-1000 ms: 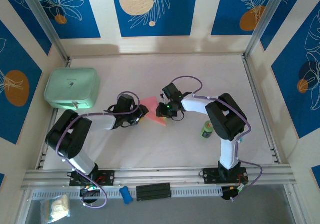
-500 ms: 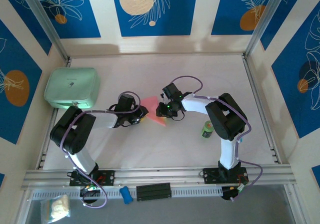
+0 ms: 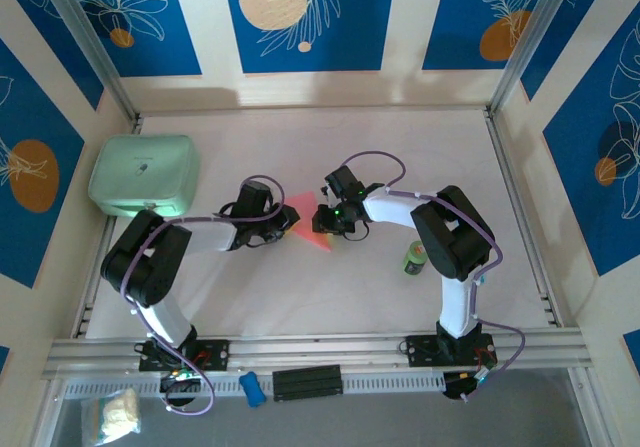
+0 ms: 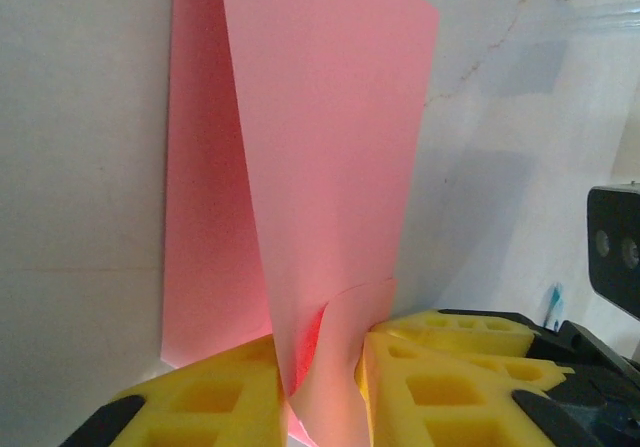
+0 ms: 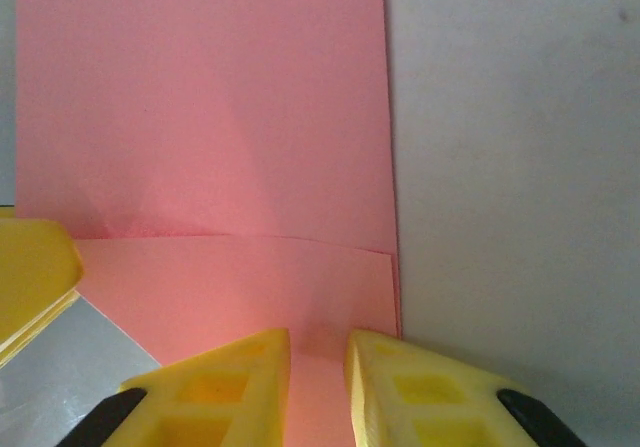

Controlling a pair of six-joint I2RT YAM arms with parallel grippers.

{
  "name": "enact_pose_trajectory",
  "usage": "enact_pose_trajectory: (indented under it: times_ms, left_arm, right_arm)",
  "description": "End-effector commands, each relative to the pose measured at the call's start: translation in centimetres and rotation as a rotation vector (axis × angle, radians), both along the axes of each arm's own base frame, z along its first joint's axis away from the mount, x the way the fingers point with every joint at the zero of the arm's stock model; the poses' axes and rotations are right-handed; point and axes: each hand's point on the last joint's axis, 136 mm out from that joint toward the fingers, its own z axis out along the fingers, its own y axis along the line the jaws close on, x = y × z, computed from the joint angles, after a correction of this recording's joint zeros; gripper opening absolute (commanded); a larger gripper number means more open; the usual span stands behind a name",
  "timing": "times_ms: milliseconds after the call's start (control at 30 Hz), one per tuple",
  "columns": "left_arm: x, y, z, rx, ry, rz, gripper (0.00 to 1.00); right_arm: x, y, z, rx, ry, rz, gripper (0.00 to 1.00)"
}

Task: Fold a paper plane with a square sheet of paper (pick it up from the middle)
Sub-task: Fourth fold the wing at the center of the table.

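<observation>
Tearing looks the likeliest failure from here, since the thin pink-salmon square sheet of paper (image 3: 305, 212) lies between two part-open grippers, and once they close any pull of the arms away from each other would load it between two clamps. The left gripper (image 4: 325, 362) is closing on a buckled, curling edge of the sheet, with one flap standing up steeply from the table. The right gripper (image 5: 318, 352) is part open over the opposite edge, where a folded layer lies flat over the rest. The sheet sits mid-table between the two grippers, partly lifted, well apart from the mint-green rounded case (image 3: 143, 175) and the small green can (image 3: 415, 259). A second risk, in my judgement, is a stray crease: the curl at the left grip could be pressed in off-line and spoil the plane's symmetry. The paper is matte, smooth and limp, with straight cut edges. The yellow fingers (image 4: 440, 377) are moulded plastic with recessed cells, and the white table (image 3: 400, 147) is dull and faintly marked.
</observation>
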Motion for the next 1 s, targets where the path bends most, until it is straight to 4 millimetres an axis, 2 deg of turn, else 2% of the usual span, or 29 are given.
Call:
enact_pose_trajectory:
  times_ms: [0,133,233,367,467,567,700,800,967]
  left_arm:
    - [0.4,-0.4,-0.2,0.007,-0.002,-0.034,0.25]
    - [0.5,-0.4,-0.5,0.011,0.006,-0.041,0.22]
    - [0.6,-0.5,-0.6,0.007,0.011,-0.041,0.16]
    - [0.8,-0.5,-0.3,0.001,0.011,-0.033,0.06]
    - [1.0,-0.5,0.2,-0.002,0.009,-0.022,0.03]
    - [1.1,-0.4,0.9,-0.011,0.004,-0.006,0.03]
    - [1.0,-0.1,1.3,-0.011,0.015,0.016,0.02]
    - [0.9,0.0,1.4,-0.023,0.024,0.038,0.03]
    - [1.0,0.1,2.0,-0.034,0.023,0.051,0.03]
  right_arm:
    - [-2.4,-1.8,-2.8,-0.075,0.088,0.013,0.24]
    - [-2.1,-1.6,-2.4,-0.053,0.061,0.040,0.24]
    - [-1.7,-1.3,-1.2,-0.022,0.005,0.080,0.27]
    - [-0.8,-0.6,1.6,0.017,-0.118,0.157,0.34]
    - [-0.4,-0.5,3.7,0.017,-0.209,0.197,0.38]
    - [-0.4,-0.9,4.8,-0.023,-0.317,0.239,0.39]
    - [-1.3,-1.5,5.4,-0.128,-0.472,0.318,0.39]
    - [-2.1,-1.1,5.8,-0.197,-0.587,0.401,0.39]
    - [-2.5,-0.2,4.8,-0.310,-0.669,0.479,0.39]
